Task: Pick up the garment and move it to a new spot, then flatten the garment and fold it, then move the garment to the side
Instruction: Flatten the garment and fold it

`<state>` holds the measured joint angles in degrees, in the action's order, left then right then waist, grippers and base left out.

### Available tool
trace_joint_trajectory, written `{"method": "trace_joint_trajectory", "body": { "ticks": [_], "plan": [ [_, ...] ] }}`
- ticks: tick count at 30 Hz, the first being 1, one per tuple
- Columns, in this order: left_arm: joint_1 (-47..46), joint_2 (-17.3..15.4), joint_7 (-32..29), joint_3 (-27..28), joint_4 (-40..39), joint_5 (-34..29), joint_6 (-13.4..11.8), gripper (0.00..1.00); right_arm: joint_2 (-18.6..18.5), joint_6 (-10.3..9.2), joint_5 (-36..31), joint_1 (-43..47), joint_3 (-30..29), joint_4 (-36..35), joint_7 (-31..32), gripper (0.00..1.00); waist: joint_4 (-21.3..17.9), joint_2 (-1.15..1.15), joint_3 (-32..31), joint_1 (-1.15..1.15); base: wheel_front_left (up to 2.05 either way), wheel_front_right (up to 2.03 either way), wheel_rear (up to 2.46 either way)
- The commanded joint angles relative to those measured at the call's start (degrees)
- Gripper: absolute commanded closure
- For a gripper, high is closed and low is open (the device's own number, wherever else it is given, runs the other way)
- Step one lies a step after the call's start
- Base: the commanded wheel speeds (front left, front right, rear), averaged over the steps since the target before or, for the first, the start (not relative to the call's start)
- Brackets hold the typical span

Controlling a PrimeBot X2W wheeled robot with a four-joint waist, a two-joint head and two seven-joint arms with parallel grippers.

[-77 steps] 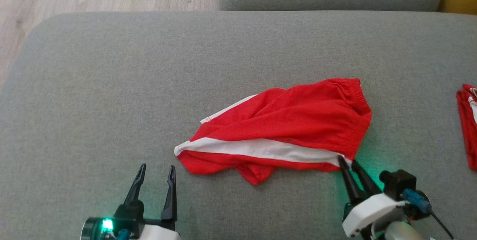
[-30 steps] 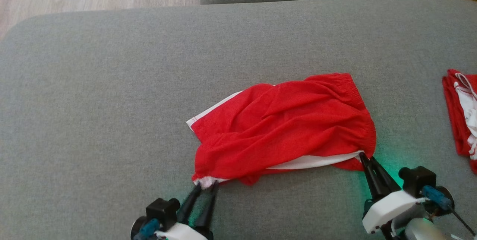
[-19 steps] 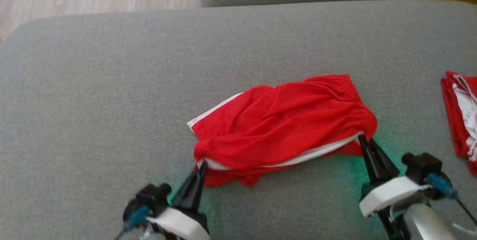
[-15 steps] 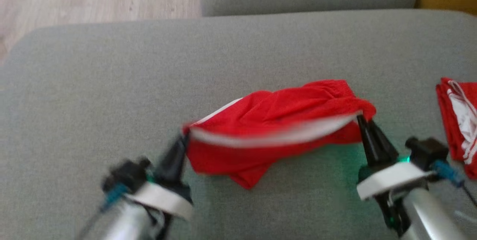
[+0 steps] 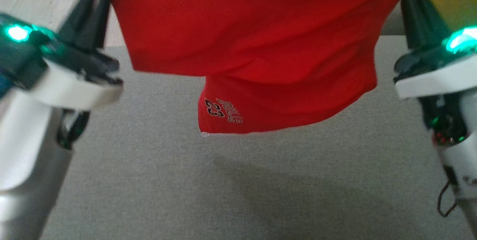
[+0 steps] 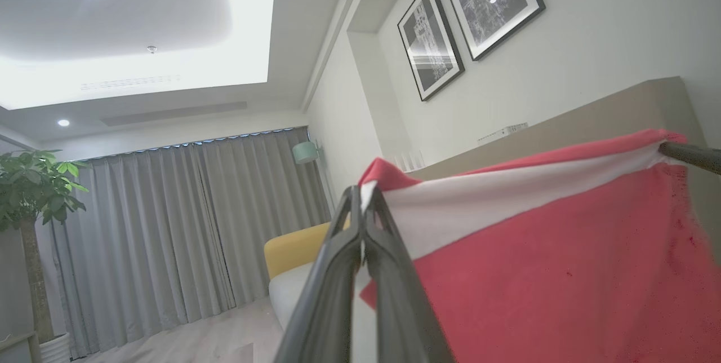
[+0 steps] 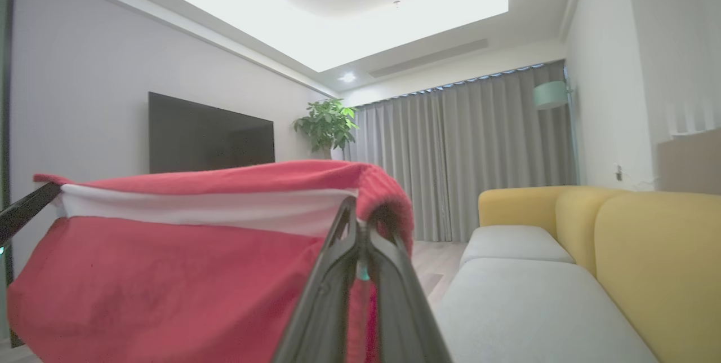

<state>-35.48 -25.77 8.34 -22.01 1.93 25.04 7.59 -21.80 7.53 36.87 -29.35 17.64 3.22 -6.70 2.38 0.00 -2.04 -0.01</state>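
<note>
Grey sofa cushion (image 5: 156, 180) lies below the red garment (image 5: 253, 42), which hangs clear of it, stretched wide between both arms. Closed tight, the left tool (image 6: 360, 199) pinches one white-banded top corner and the right tool (image 7: 356, 211) pinches the other.

The garment (image 5: 253, 46), red shorts with a white band along the taut top edge, hangs spread out in the air above the grey cushion (image 5: 149, 180), clear of it. Its lower part sags in soft folds, and a blurred print near the bottom hem seems to read 23.
</note>
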Motion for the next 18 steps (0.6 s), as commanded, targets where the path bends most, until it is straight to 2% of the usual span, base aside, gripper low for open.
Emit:
{"method": "trace_joint_trajectory", "body": {
  "ticks": [1,5,11,14,18],
  "plan": [
    [-4.35,-2.75,-1.38,3.41,-1.93,0.77,-0.13,1.0,-1.21,-0.04,0.85,-2.76,-0.01,-2.61,1.76,1.0,0.19,0.0,0.65,0.01,0.0,0.0,0.0],
    [-7.33,-3.14,-4.64,4.06,-1.6,1.72,-0.68,1.0,-2.42,-0.04,1.42,-6.41,0.28,-3.46,6.22,1.0,0.42,0.0,3.61,0.01,0.0,0.0,0.0],
    [-12.81,-1.46,-3.4,4.5,3.88,-0.05,-3.07,1.0,-2.47,-0.04,-0.27,-14.48,1.92,0.87,7.27,1.0,0.71,0.0,11.17,0.01,0.0,0.0,0.0],
    [-17.65,-0.08,-0.65,4.42,9.02,-2.23,-4.44,1.0,-3.25,-0.04,-4.32,-21.15,5.78,4.25,5.0,1.0,0.93,0.0,14.78,0.01,0.0,0.0,0.0],
    [-25.03,1.41,3.81,4.0,14.11,-6.16,-6.4,1.0,-1.99,-0.04,-9.21,-30.54,5.5,12.64,-1.88,1.0,1.3,0.0,17.95,0.01,0.0,0.0,0.0]
  ]
}}
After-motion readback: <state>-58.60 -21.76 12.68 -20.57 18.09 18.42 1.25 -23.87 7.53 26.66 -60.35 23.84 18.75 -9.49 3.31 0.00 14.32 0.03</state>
